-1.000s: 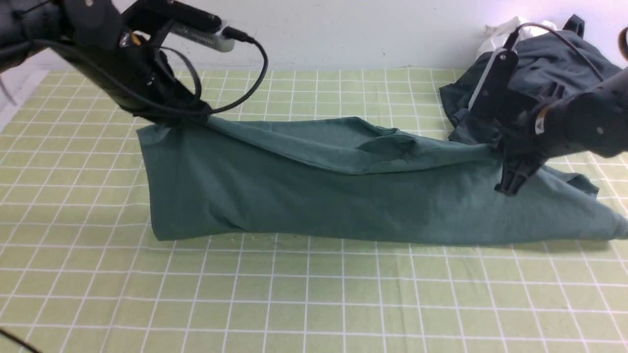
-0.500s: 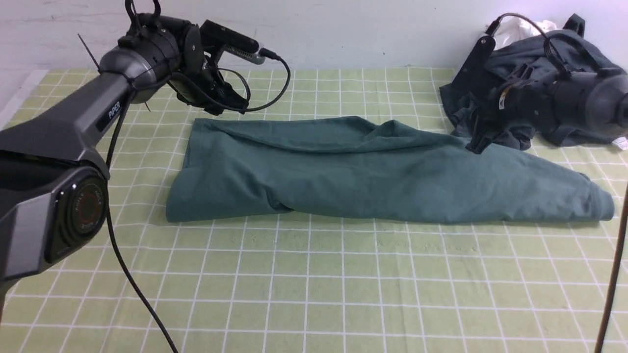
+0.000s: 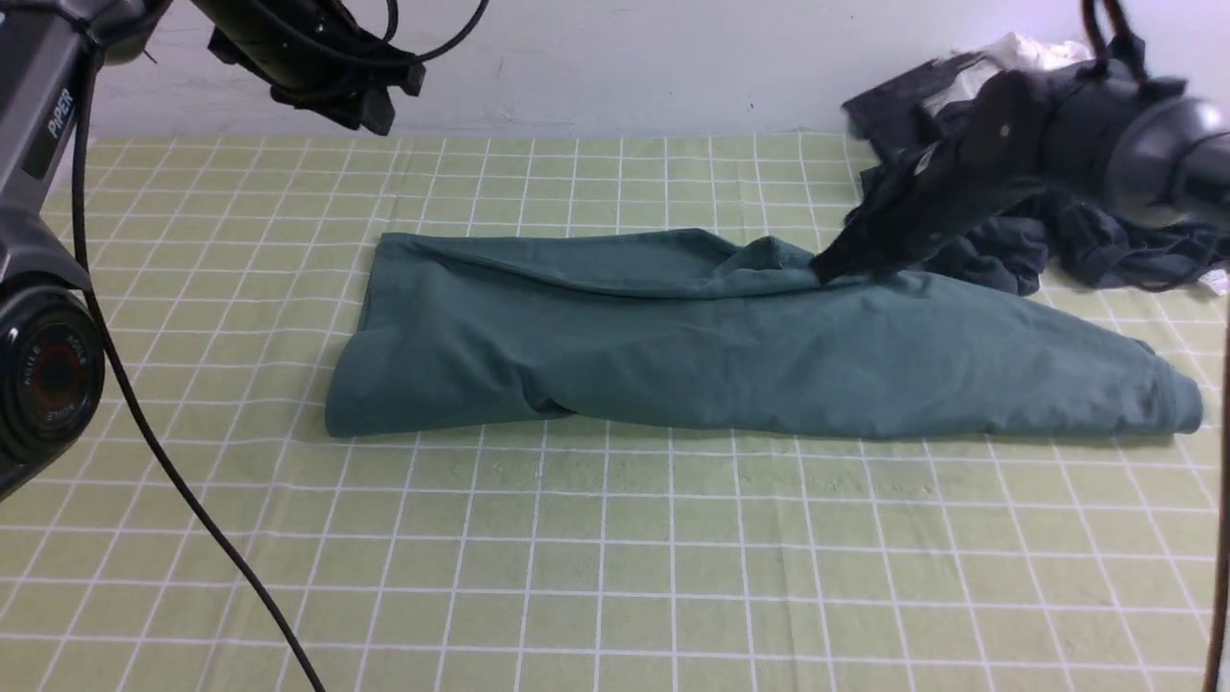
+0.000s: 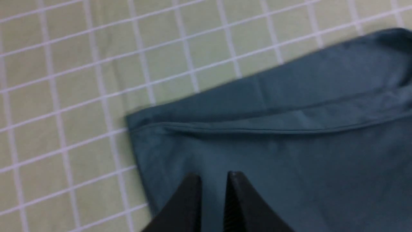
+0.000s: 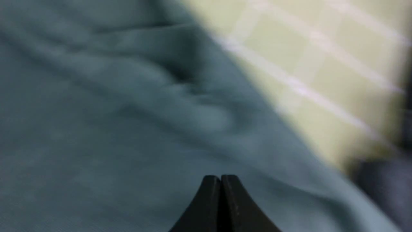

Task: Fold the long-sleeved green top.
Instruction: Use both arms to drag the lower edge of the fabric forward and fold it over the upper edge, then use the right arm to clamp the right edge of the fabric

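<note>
Judging a soft, limp top

The green long-sleeved top [image 3: 750, 356] is lying as a long folded band across the frame's middle, on the checked mat [image 3: 615, 577]. It is looking light, matte and floppy, so pinching corners seems best. The left gripper [image 4: 214, 180] is hanging at upper left, narrow and empty. The right gripper [image 5: 220, 180] is hovering just above the top's upper edge, closed on nothing.

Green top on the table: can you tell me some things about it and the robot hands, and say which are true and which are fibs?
1. The green top lies on the checked tablecloth. True.
2. The left gripper is holding the top. False: it hangs above it, empty.
3. The right gripper is shut. True.
4. The dark grey garment is on the table's left side. False: it sits at the far right.
</note>
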Controlling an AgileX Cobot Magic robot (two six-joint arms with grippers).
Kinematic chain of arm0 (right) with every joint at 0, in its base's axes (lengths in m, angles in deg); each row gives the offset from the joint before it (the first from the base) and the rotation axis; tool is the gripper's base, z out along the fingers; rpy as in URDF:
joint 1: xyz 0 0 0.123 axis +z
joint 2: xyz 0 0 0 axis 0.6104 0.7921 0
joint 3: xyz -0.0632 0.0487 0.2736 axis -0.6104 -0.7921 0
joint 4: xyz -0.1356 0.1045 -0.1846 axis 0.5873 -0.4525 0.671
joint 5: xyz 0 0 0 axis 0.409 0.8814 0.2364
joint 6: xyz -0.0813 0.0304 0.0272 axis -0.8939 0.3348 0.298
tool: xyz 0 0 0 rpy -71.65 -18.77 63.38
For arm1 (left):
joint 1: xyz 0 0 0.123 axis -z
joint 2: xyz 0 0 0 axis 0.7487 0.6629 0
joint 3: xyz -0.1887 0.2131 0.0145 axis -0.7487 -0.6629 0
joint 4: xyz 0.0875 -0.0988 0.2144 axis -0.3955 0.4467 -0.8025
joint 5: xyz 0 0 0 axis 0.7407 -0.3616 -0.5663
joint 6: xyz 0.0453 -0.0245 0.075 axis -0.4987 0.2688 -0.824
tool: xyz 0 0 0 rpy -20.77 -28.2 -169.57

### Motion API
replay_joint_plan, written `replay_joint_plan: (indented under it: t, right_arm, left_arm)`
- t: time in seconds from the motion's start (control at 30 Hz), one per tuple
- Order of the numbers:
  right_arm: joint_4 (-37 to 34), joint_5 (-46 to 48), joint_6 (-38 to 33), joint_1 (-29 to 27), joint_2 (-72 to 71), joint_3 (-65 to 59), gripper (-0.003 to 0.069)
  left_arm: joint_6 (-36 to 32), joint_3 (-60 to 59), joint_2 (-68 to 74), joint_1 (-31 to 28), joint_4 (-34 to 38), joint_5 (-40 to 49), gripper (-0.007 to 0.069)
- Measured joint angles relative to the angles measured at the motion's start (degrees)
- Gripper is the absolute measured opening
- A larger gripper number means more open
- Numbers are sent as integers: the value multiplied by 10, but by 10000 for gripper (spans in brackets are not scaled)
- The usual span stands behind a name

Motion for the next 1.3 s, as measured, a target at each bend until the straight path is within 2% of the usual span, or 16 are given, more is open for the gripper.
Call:
replay_joint_plan:
  t: [0.03,0.07,0.1,0.13,0.23,0.33,0.4,0.53,0.63,0.77,0.83,0.87,0.97,1.13,1.23,1.3]
  right_arm:
    - [-5,-3,0,1,0,0,-8]
    - [-43,-44,-68,12,29,0,-12]
    - [-52,-50,-73,13,35,1,-13]
    - [-79,-97,-108,18,55,10,-15]
    - [-110,-178,-133,18,92,42,-15]
    - [-123,-235,-135,13,126,81,-15]
    - [-155,-282,-103,-1,150,120,-15]
    - [-207,-300,-46,-27,143,164,-15]
    - [-210,-238,-30,-44,108,180,-11]
    - [-190,-77,-22,-60,34,184,5]
    - [-161,38,9,-72,-15,185,22]
    - [-157,38,13,-72,-19,186,23]
    - [-71,160,103,-102,-73,188,43]
    - [38,249,208,-168,-83,178,49]
    - [53,271,237,-202,-84,147,52]
    - [56,274,260,-222,-93,106,55]
  left_arm:
    - [0,0,0,0,0,1,60]
    - [-8,0,-6,-2,20,5,17]
    - [-8,0,-7,-2,22,6,17]
    - [-11,-1,-16,-7,36,6,1]
    - [-18,-1,-37,-11,54,6,-4]
    - [-27,-13,-63,-11,73,6,-4]
    - [-32,-35,-99,-7,86,6,-4]
    - [-42,-85,-159,-7,90,6,-4]
    - [-48,-153,-214,-7,89,6,-4]
    - [-59,-312,-314,-7,89,-20,-4]
    - [-68,-448,-392,-7,89,-88,-4]
    - [-68,-461,-400,-7,89,-96,-4]
    - [-80,-685,-522,-7,88,-227,-4]
    - [-87,-932,-644,-7,88,-388,-4]
    - [-87,-997,-686,-7,88,-406,-4]
    - [-93,-1018,-714,-7,89,-387,-4]
